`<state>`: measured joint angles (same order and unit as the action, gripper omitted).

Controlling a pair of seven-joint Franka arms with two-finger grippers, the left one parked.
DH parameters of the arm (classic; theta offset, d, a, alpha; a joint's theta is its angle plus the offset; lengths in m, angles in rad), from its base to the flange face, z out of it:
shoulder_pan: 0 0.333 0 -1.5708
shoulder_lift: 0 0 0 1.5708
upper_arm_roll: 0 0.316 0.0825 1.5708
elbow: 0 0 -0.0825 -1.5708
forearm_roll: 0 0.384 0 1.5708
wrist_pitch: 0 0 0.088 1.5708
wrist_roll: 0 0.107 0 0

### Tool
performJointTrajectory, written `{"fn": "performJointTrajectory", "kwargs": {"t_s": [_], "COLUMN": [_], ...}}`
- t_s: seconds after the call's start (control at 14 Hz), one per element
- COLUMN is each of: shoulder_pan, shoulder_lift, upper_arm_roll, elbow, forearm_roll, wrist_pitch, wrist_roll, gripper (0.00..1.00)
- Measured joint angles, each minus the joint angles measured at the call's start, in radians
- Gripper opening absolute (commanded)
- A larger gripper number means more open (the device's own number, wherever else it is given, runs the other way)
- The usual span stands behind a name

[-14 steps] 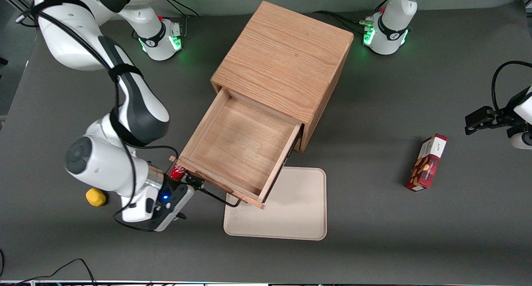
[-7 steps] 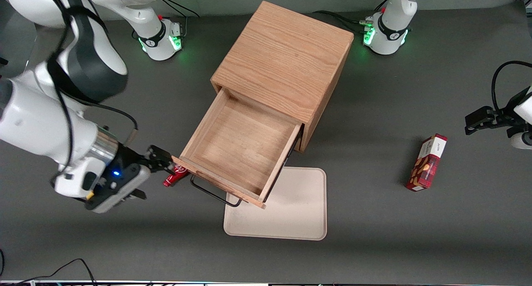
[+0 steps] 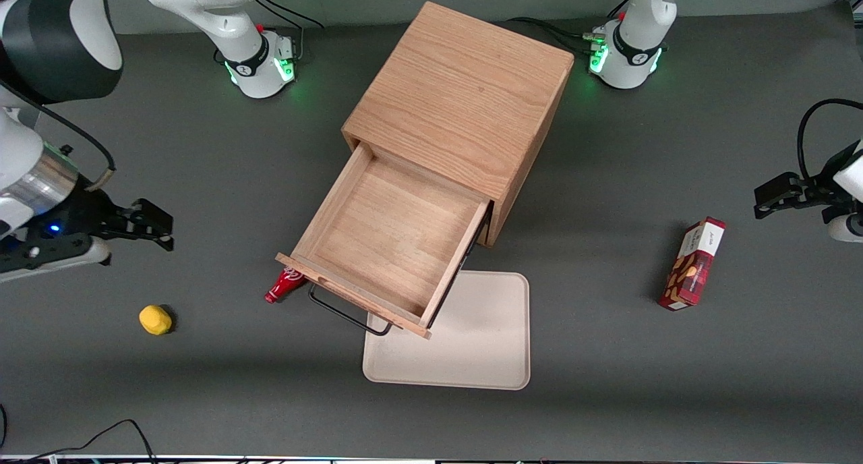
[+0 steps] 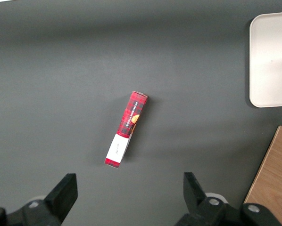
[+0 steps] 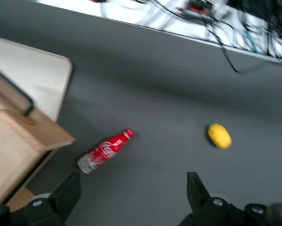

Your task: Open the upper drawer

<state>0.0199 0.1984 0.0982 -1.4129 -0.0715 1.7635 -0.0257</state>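
Two black fingers (image 5: 65,190) of the right arm's gripper (image 3: 154,226) stand wide apart with nothing between them; the gripper hangs above bare table toward the working arm's end, well apart from the cabinet. In the right wrist view its fingertips frame a stretch of grey tabletop, with a small red cola bottle (image 5: 104,151) lying on its side and a yellow lemon-like object (image 5: 219,135) farther off.

In the front view the yellow object (image 3: 155,319) sits on the table nearer to the front camera than the gripper. The cola bottle (image 3: 283,286) lies just beside the corner of the upper drawer's front panel, its cap pointing away from the cabinet.

The upper drawer (image 3: 391,235) is pulled well out of the light oak cabinet (image 3: 465,100), its shallow tray open to view and holding nothing visible. Its long black wire handle (image 3: 347,315) juts from the thin front panel toward the front camera. The drawer's front corner overhangs a cream tray (image 3: 472,356) that lies flat on the table in front of the cabinet.

Toward the parked arm's end lies a red snack box (image 3: 693,264), well apart from the cabinet; the left wrist view shows it (image 4: 126,128) lying flat on the grey table (image 3: 607,396).
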Motion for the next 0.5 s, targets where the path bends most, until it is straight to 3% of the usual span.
{"fn": "performJointTrajectory", "kwargs": {"t_s": [0.29,0.5], "shoulder_pan": [-0.006,-0.009], "shoulder_lift": [-0.124,-0.163], "upper_arm_roll": [-0.102,-0.153], "elbow": [-0.212,-0.264], "forearm_roll": [0.012,0.065], "wrist_pitch": [0.060,0.024], "wrist_roll": [0.069,0.086], "gripper": [1.00,1.00]}}
